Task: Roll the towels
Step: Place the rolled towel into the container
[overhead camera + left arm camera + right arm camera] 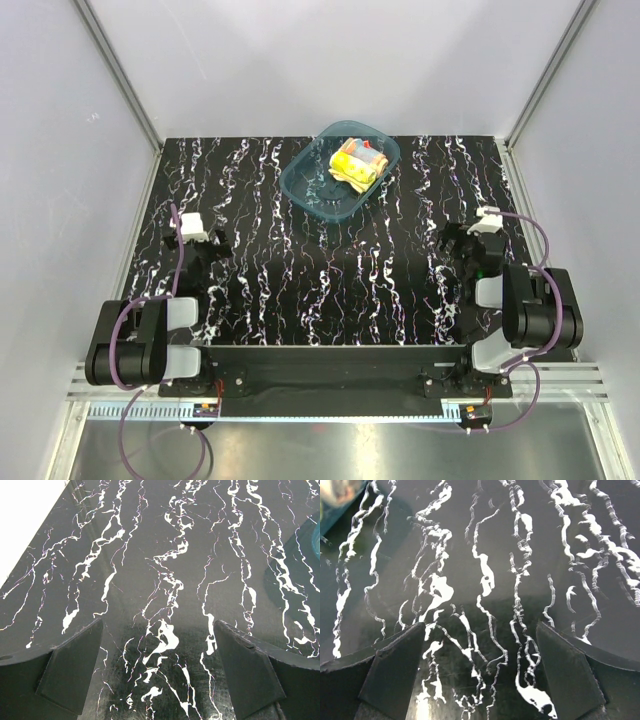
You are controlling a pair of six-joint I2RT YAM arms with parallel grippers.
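Towels (357, 165): two small cloths, lying bunched together inside the tub (300, 186), toward its far right part, touching each other. Neither one rolled.

- Yellow towel (352, 171): crumpled, sitting nearer the tub's middle, pale shapes showing faintly on it.
- Dotted towel (368, 151): light blue and yellow with orange dots, lying against the yellow one on the side toward the tub's far rim.
- Tub: teal, see-through plastic, standing on the table (330, 290) at its far edge, turned at an angle; showing only as a teal sliver at the right edge of the left wrist view and as a blurred corner at the top left of the right wrist view.
- Left claw (205, 245): hanging low over the table, near-left of the tub and well apart from it. Fingers (75, 665) standing spread wide, pinching nothing, only black marbled tabletop showing between them.
- Right claw (462, 245): hanging low over the table, near-right of the tub and well apart from it. Fingers (570, 675) likewise spread wide, pinching nothing, bare tabletop between them.
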